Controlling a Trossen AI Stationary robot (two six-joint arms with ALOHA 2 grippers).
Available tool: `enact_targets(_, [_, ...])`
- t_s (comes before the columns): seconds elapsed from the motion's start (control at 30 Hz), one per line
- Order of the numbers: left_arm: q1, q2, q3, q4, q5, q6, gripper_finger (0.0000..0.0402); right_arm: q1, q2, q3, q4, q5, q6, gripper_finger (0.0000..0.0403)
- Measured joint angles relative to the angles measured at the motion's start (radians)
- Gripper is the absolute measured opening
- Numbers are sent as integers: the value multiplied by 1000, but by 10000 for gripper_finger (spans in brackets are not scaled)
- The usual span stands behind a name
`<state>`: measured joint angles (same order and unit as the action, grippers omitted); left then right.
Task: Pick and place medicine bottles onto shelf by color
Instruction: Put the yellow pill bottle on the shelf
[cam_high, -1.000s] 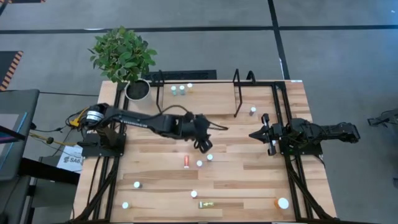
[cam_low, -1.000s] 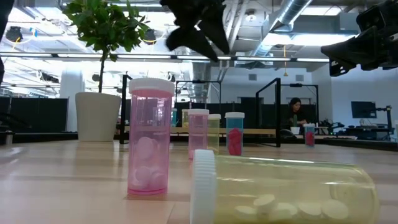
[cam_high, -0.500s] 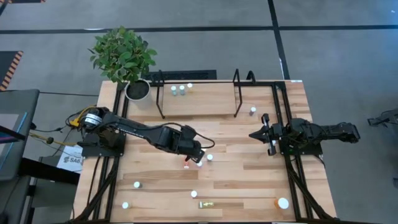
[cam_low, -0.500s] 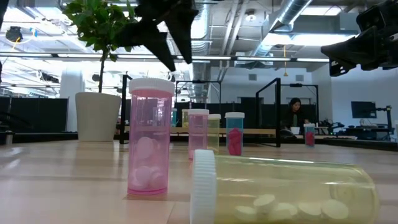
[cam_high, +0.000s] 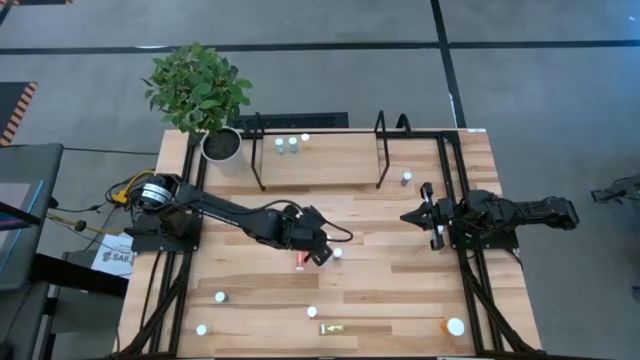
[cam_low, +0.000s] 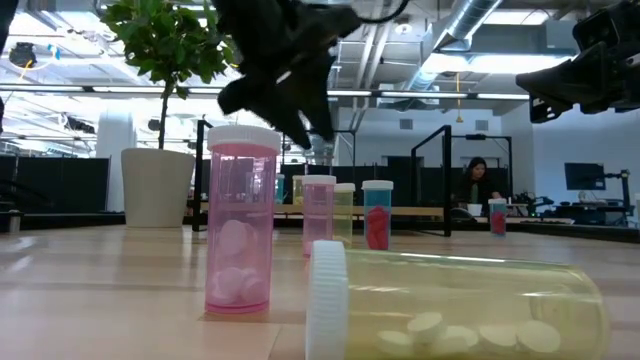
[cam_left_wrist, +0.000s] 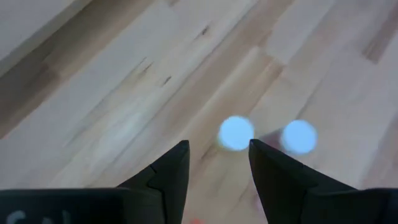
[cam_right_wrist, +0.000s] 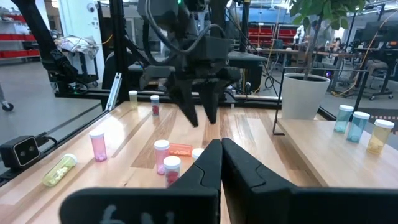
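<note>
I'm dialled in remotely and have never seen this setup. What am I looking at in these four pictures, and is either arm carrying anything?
Two dark robot arms work at a plank table. The overhead picture shows everything. The level picture sits at tabletop height. The other two come from cameras on each wrist.

The left gripper hangs mid-table with open fingers, above two standing white-capped bottles and beside a red bottle lying flat. It holds nothing. The right gripper waits shut and empty at the right edge.

More bottles are scattered near the front, including a yellow one on its side. At the back stands the shelf, bearing three bottles, next to a potted plant.
</note>
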<state>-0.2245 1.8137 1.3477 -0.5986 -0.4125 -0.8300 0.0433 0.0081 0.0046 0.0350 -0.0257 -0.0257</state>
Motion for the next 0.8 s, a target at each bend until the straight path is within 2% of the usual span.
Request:
enact_targets(0.2, [0,2,-79,176,5,129,190,0,-1,0,0,0,0,26])
enact_targets(0.4, [-2,23,-91,200,-6,296,205,0,-1,0,0,0,0,26])
enact_targets(0.8, [0,92,-90,299,14,338,205,0,0,0,1,0,0,26])
